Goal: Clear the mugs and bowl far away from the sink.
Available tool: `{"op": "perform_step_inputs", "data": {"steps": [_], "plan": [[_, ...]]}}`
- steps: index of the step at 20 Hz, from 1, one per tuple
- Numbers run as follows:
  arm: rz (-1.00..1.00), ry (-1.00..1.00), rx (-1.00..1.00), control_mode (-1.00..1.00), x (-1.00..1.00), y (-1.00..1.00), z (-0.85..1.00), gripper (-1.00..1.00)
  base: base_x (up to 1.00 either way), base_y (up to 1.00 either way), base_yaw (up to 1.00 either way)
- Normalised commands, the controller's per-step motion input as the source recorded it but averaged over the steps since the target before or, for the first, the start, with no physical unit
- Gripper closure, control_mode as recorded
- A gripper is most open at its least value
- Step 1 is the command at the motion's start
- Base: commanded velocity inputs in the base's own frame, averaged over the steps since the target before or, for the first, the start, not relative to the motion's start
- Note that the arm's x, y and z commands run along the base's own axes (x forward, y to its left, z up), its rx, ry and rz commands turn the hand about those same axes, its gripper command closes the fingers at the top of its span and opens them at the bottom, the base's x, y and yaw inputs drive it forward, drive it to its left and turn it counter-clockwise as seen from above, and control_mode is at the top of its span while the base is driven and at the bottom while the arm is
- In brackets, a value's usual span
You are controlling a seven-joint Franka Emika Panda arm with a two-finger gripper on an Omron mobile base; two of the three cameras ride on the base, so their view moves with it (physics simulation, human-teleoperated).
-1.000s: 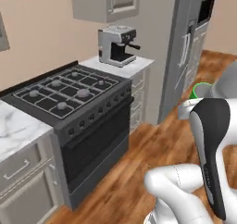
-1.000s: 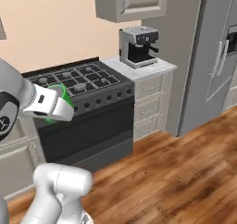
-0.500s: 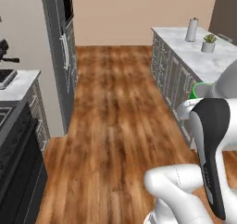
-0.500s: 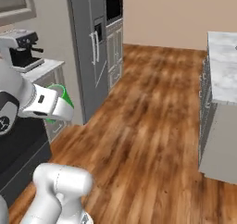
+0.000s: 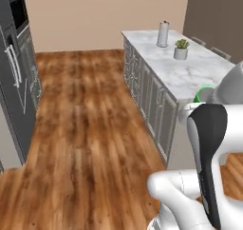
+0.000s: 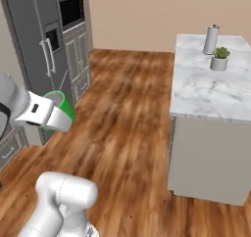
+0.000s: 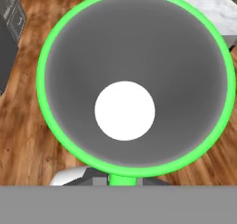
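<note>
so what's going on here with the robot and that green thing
The arm is carrying the green mug, held in its gripper with the jaws shut on it, above the wooden floor. The hand view looks straight down into the mug's grey inside. A marble-topped island stands off to one side, with a small potted plant and a paper towel roll at its far end. The mug isn't set down yet.

— What do we see on the marble island counter (image 5: 190, 72)?
— A small potted plant (image 5: 181, 49) and, just beyond it, a tall paper towel roll, both near the far end.
</note>
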Motion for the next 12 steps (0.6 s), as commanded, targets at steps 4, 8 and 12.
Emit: {"op": "perform_step_inputs", "data": {"steps": [4,8,12], "plan": [[0.0,0.0,0.0,1.0,0.0,0.0,0.0,1.0,1.0,-1.0,0.05],[0.0,0.0,0.0,1.0,0.0,0.0,0.0,1.0,1.0,-1.0,0.0],[0.0,0.0,0.0,1.0,0.0,0.0,0.0,1.0,1.0,-1.0,0.0]]}}
